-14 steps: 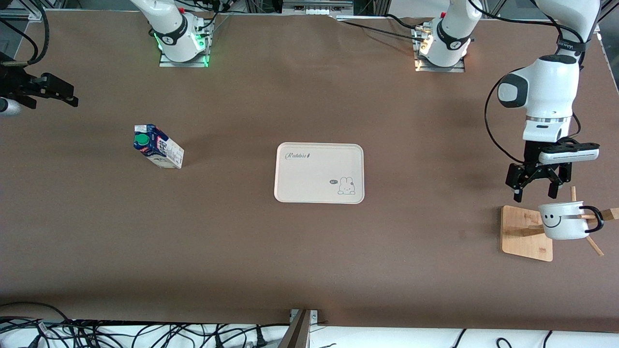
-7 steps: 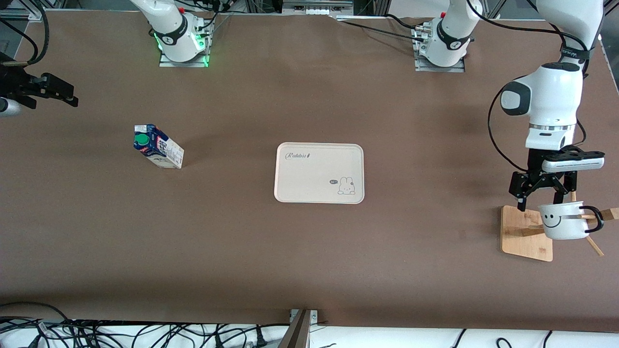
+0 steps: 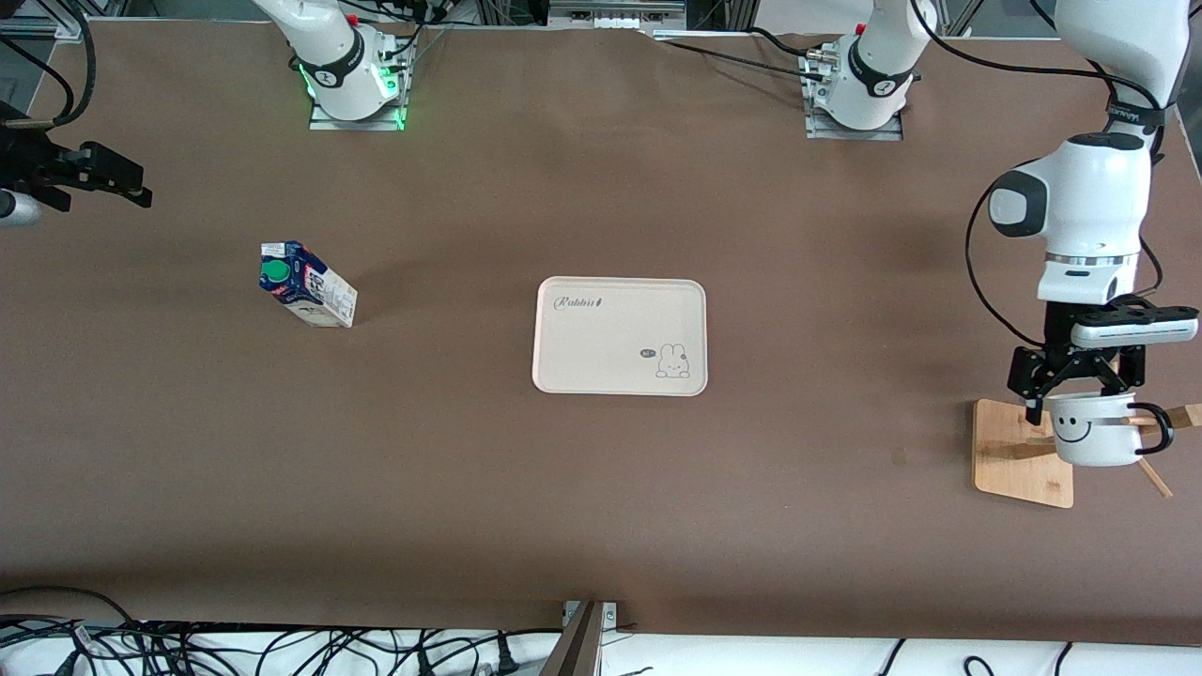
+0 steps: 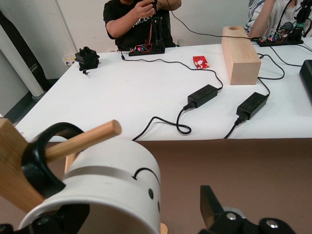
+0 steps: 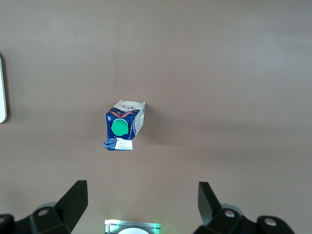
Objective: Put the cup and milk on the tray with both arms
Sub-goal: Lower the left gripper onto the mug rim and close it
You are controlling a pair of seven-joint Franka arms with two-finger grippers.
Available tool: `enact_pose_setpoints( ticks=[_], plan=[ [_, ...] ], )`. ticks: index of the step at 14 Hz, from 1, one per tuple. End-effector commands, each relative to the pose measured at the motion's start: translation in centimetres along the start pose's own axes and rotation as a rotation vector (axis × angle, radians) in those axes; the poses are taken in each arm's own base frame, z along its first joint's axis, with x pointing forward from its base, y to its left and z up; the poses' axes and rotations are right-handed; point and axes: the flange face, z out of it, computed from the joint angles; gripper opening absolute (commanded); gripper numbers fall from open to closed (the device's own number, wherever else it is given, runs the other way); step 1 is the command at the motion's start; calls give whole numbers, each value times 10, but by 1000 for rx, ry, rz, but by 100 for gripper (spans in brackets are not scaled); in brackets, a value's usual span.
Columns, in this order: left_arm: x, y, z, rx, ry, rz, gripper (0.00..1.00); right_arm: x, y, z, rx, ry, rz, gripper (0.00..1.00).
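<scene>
My left gripper (image 3: 1080,399) is down at the cup (image 3: 1092,429), jaws spread wide on either side of its upper rim and not clamped. In the left wrist view the cup (image 4: 105,187) fills the space between my fingers (image 4: 210,207), and I see a gap between the one clear finger and the cup wall. The cup hangs by its black handle (image 4: 39,163) on a wooden peg (image 4: 83,140) of the rack (image 3: 1022,453), smiley face toward the front camera. The rack's square base sits on the table (image 3: 601,488) at the left arm's end.

My right gripper (image 3: 89,178) hangs high over the right arm's end of the table, waiting, jaws apart and empty. In the right wrist view both fingers (image 5: 74,201) frame bare table, with the milk (image 5: 123,126) standing farther out between them, green cap up.

The milk (image 3: 308,284) stands on the table, well apart from both grippers, toward the right arm's end. The tray (image 3: 620,335) lies flat in the middle of the table, between milk and cup, with nothing on it; its rabbit drawing is at the corner nearest the front camera on the left arm's side.
</scene>
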Motion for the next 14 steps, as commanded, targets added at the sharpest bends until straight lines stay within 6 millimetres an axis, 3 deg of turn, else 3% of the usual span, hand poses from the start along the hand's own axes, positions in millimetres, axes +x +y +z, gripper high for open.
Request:
enact_pose_setpoints(
  ticks=[1,7,9,10,11,14],
  plan=[
    [5,-5,10,3,16,25,100,-1,2,-1,3,-4,10,100],
    [8,-4,10,1,23,32,100,-2,3,-1,3,-4,11,100],
    [8,-2,7,-3,23,44,32,-2,3,-1,3,-4,11,100],
    [9,-2,7,-3,25,44,6,-2,3,-1,3,-4,11,100],
    [9,-1,7,-4,25,42,0,-1,2,-1,3,-4,10,100],
    [12,4,6,-13,31,44,0,-1,2,-1,3,-4,10,100]
  ],
)
